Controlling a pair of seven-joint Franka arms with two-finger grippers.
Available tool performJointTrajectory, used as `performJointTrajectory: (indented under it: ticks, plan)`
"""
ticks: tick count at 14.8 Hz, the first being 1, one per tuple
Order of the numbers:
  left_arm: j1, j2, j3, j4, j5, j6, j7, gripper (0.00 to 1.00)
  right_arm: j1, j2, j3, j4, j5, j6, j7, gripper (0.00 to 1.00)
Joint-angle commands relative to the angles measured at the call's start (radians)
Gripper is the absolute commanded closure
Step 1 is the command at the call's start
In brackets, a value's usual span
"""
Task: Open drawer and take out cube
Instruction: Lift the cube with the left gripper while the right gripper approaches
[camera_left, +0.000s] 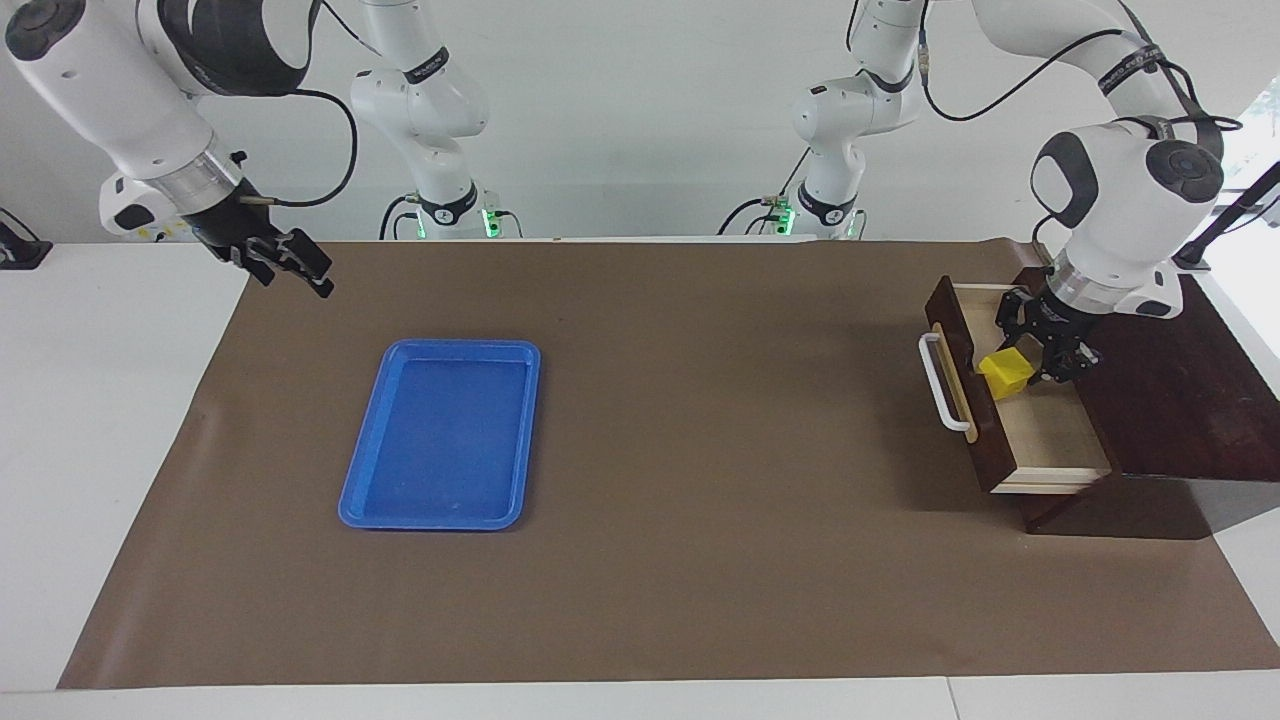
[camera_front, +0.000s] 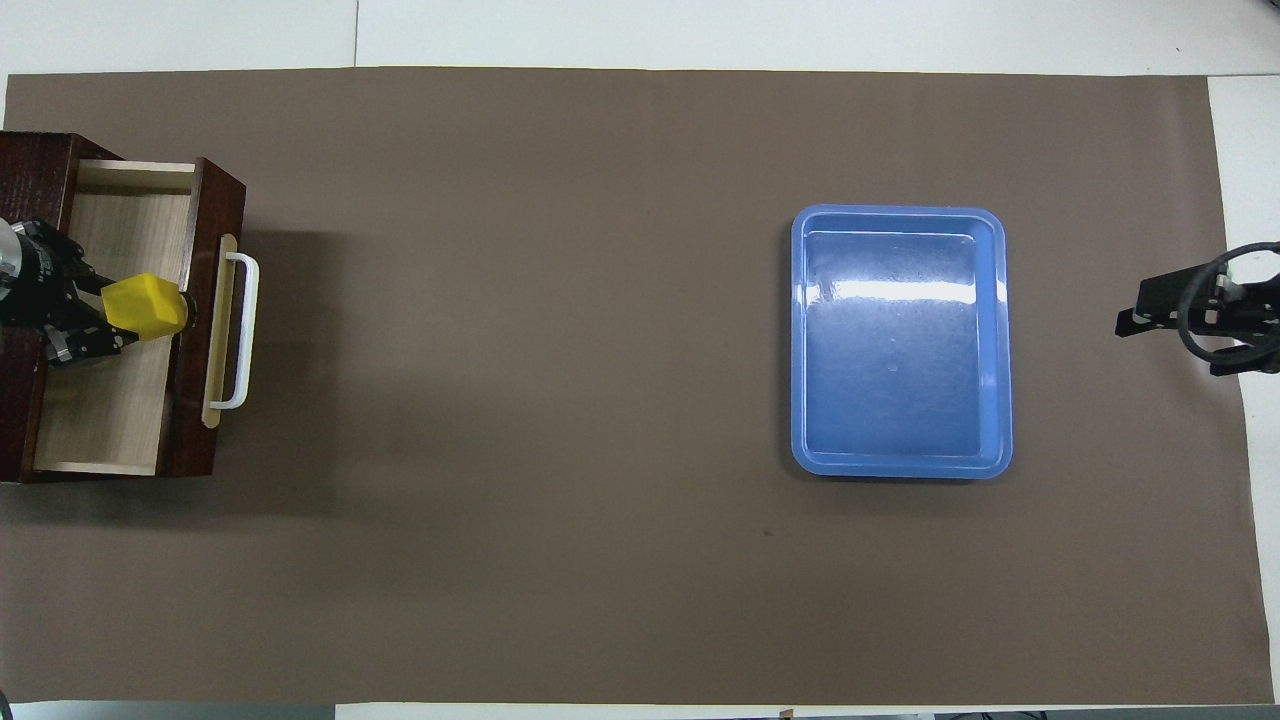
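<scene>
Your left end effector (camera_left: 1028, 352) is pinching the cube (camera_left: 1007, 373) over the open drawer (camera_left: 1050, 440), which stands pulled out of its dark wooden box (camera_left: 1190, 400) at the left arm's end of the bench (camera_left: 700, 600). The cube looks lifted off the pale drawer floor and slightly tilted in the grip, close to the dark drawer front with its white handle (camera_left: 937, 382). Judge it as a light, rigid block with plain smooth faces: it should not deform or break, but those faces could be slippery, so a hold across two flat parallel sides is safer than one across edges or corners (a tilted cube tends to twist out when squeezed on a corner). In the overhead view the cube (camera_front: 146, 306) sits at the tip of the end effector (camera_front: 100, 312), so the fingers seem to catch only part of it; lift gently and watch that it does not rotate. Mind the drawer front as you come out, since the cube hangs just beside it and a knock there could dislodge it. Your right end effector (camera_left: 292, 262) hangs spread and empty over the middle of the mat's edge at the right arm's end, close to the blue tray (camera_left: 360, 500), which lies empty on the brown mat.
</scene>
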Motion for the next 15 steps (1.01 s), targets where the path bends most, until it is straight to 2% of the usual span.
performJointTrajectory:
  ticks: [1, 3, 5, 10, 15]
  plan:
    - [-0.031, 0.01, 0.005, 0.169, -0.046, -0.163, 0.019, 1.0, 0.021, -0.011, 0.003, -0.043, 0.077, 0.022, 0.137, 0.0]
    - [-0.058, 0.037, 0.002, 0.262, -0.06, -0.241, 0.025, 1.0, 0.072, 0.008, 0.002, -0.043, 0.122, 0.048, 0.274, 0.0]
    - [-0.124, 0.05, 0.004, 0.306, -0.054, -0.275, 0.031, 1.0, 0.137, 0.037, 0.002, -0.043, 0.181, 0.099, 0.441, 0.0]
    - [-0.301, 0.053, 0.004, 0.309, -0.054, -0.249, 0.041, 1.0, 0.297, 0.115, 0.002, -0.039, 0.329, 0.286, 0.789, 0.0]
    - [-0.416, 0.085, 0.007, 0.306, -0.051, -0.26, -0.027, 1.0, 0.453, 0.208, 0.002, -0.025, 0.479, 0.478, 1.01, 0.0]
